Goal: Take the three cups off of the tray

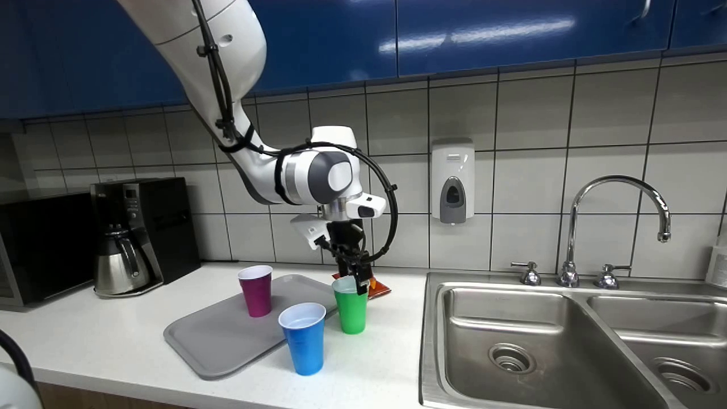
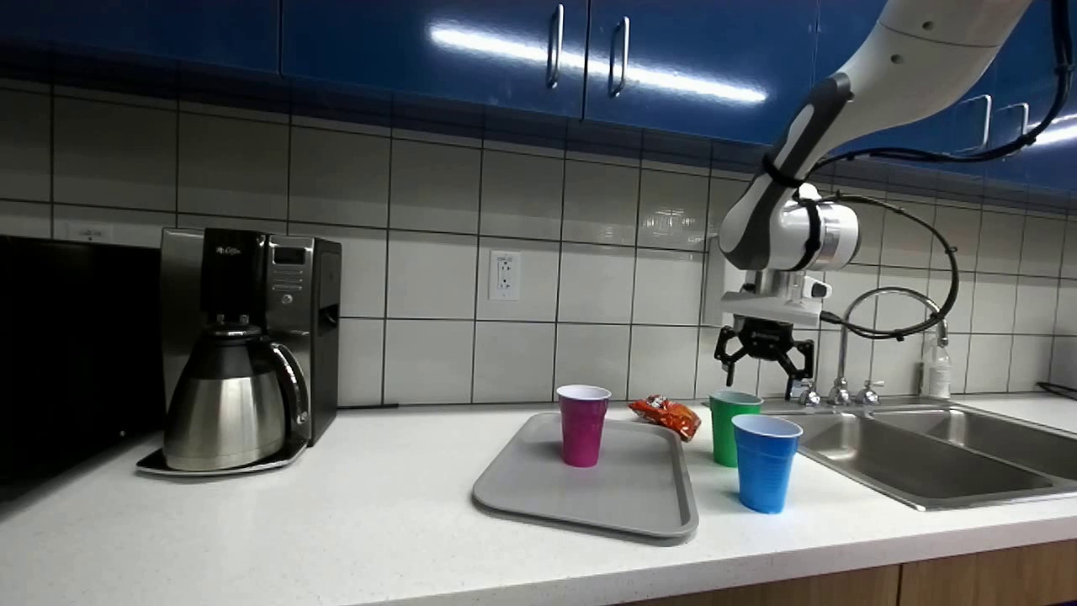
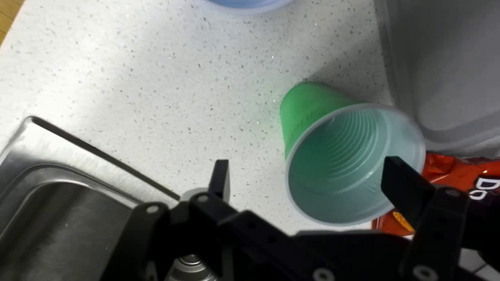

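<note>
A purple cup (image 2: 582, 427) stands upright on the grey tray (image 2: 538, 497). Off the tray, on the counter between it and the sink, are the upright green cup (image 2: 730, 438) and, closer to the front edge, the upright blue cup (image 2: 766, 471). Both are apart from the tray. My gripper (image 2: 760, 387) hangs over the green cup's rim, shifted toward the sink, its jaws wide apart and holding nothing. In the wrist view one of the fingers (image 3: 406, 187) overlaps the mouth of the green cup; whether it touches, I cannot tell. Only the blue cup's rim (image 3: 250, 8) shows there.
A red snack bag (image 2: 667, 417) lies behind the green cup by the tray's far corner. The steel sink (image 1: 434, 341) with its faucet (image 1: 571, 227) is on one side, a coffee maker (image 2: 324, 337) with a steel pot (image 2: 227, 417) on the opposite side. Blue cabinets (image 2: 715, 50) hang overhead.
</note>
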`<state>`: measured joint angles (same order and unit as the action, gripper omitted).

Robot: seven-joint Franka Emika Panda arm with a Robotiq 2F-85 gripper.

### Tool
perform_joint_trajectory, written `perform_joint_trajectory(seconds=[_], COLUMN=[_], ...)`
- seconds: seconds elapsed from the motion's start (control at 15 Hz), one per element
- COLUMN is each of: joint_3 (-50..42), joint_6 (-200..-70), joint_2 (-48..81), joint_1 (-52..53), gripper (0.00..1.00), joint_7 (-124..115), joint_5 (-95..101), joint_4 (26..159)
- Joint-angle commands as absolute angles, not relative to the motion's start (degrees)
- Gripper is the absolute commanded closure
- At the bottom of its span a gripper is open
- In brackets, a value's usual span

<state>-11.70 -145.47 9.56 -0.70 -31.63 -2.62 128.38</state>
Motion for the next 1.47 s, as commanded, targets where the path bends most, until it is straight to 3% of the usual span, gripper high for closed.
perform_joint_trajectory(seconds=[0.0, 1.4], joint_3=[-10.3, -2.1], joint_6=[-145.6, -143.9], joint_2=[5.0, 3.1], joint_1=[-1.9, 1.9], gripper=[0.00, 0.00], joint_7=[-30.2, -33.1], joint_5=[-3.5, -1.9], joint_4=[131.1, 128.3])
